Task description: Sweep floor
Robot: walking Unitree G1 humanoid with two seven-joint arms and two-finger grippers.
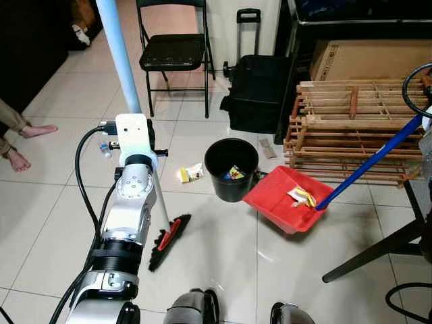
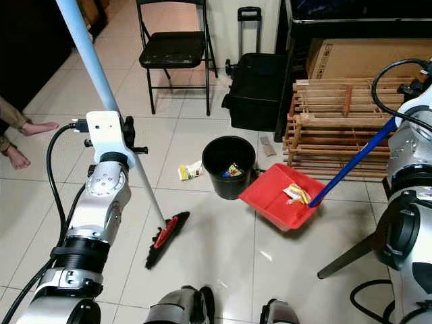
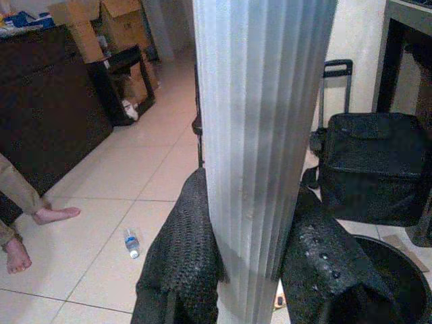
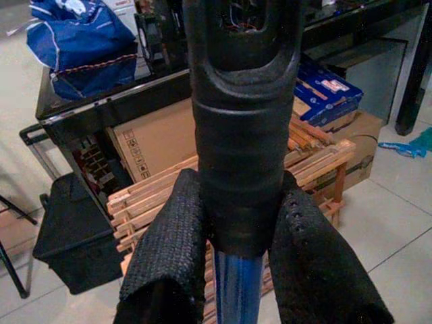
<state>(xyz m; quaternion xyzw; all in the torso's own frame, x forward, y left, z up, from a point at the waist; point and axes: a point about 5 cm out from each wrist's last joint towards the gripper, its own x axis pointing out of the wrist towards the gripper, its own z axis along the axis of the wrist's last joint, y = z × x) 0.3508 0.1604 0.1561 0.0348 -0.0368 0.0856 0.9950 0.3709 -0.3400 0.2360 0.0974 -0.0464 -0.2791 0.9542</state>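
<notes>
Now, operator, your readout:
Left claw (image 3: 246, 270): you have it clamped on the pale blue broom handle (image 1: 120, 57), a finger pressed to each side.
Broom head (image 1: 169, 241): on the tile floor (image 1: 223, 263), bristles down, just left of the black bin (image 1: 231, 169).
Right claw (image 4: 236, 270): closed around the black grip of the blue dustpan handle (image 1: 371, 162).
Dustpan (image 1: 287, 199): red, tilted, beside the bin, wrappers (image 1: 302, 196) inside.
Loose wrapper (image 1: 191, 173): on the floor left of the bin.
Person: bare feet (image 1: 27, 143) at your far left.

Pale tiled floor (image 1: 223, 250); black folding chair (image 1: 174, 50), black suitcase (image 1: 256, 91), wooden slat rack (image 1: 351, 128), cardboard box (image 1: 368, 61) behind.
</notes>
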